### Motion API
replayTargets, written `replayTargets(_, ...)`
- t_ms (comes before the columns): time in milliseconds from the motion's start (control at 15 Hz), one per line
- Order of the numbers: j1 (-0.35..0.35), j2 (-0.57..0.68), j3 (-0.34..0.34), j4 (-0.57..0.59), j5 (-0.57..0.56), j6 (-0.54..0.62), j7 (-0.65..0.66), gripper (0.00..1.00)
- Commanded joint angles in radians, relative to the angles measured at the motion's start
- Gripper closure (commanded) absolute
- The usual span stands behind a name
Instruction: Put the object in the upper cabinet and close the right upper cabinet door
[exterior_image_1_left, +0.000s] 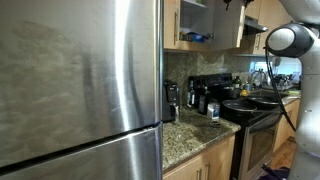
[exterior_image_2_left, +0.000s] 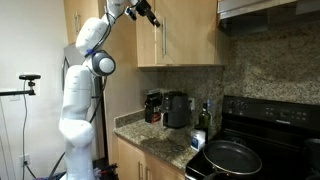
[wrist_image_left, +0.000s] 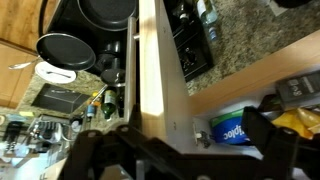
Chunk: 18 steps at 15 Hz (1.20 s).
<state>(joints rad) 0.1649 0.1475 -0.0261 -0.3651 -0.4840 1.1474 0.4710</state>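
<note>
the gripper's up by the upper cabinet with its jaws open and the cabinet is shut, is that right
Not quite: the upper cabinet is open, not shut. An exterior view shows its inside shelf with a blue item on it. The rest holds: the gripper is up by the cabinet with its jaws open.

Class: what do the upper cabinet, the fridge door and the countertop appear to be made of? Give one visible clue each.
Upper cabinet: seemingly wood or veneer, honey-toned, smooth, faint grain.
Fridge door: likely brushed stainless steel, grey sheen, streaked reflections.
Countertop: looks like polished granite or similar stone, speckled brown-grey.
</note>
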Motion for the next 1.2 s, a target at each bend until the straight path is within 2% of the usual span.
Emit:
replayTargets(0, -0.104, -0.005, 0.003, 0.0, 0.249, 0.069, -0.064, 0.0)
replayTargets(200, -0.167, 0.017, 0.017, 0.0, 0.485, 0.09, -0.033, 0.0)
replayTargets(400, -0.18, 0.064, 0.049, -0.004, 0.671, 0.111, 0.015, 0.0)
replayTargets(533, -0.151, 0.101, 0.061, 0.014, 0.694, 0.106, 0.07, 0.0)
replayTargets(733, -0.146, 0.079, 0.08, -0.004, 0.723, 0.135, 0.156, 0.0)
replayTargets(1000, -0.157, -0.017, 0.072, 0.006, 0.721, 0.195, 0.362, 0.0)
replayTargets(1133, -0.168, -0.079, 0.062, 0.01, 0.719, 0.185, 0.455, 0.0)
